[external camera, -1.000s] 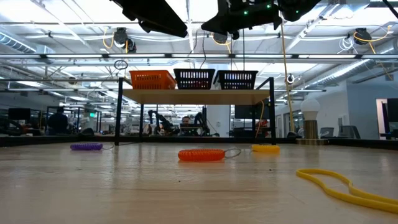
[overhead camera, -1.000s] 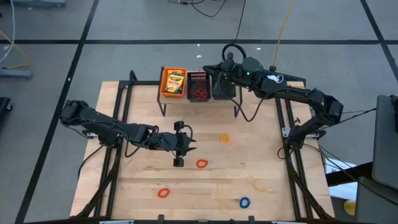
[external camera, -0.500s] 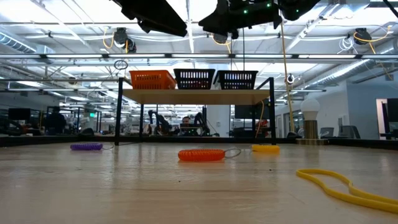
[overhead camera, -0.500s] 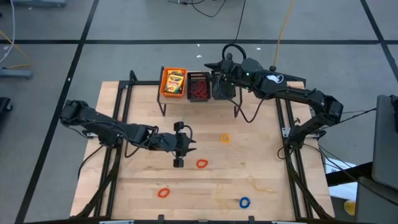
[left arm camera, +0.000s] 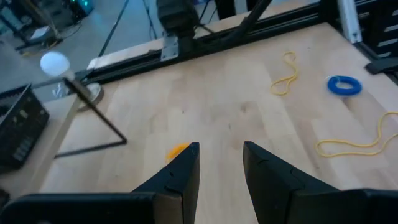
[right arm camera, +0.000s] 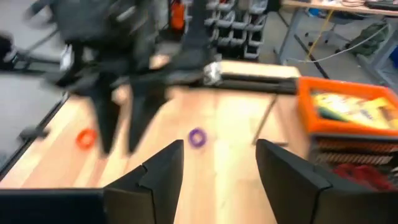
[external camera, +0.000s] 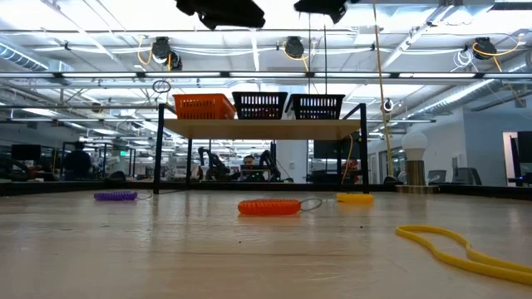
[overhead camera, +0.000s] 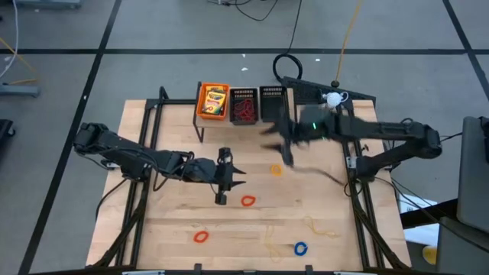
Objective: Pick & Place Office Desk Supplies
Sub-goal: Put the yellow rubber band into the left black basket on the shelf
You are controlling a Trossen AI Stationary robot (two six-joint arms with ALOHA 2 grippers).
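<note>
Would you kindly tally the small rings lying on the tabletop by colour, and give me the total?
Purple ring: 1
Red-orange rings: 2
Yellow-orange ring: 1
Blue ring: 1
Total: 5

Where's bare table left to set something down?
Free: the left strip of table beside the red ring, and the patch between bin shelf and left gripper. Crowded: front right, with tan bands and blue ring.
</note>
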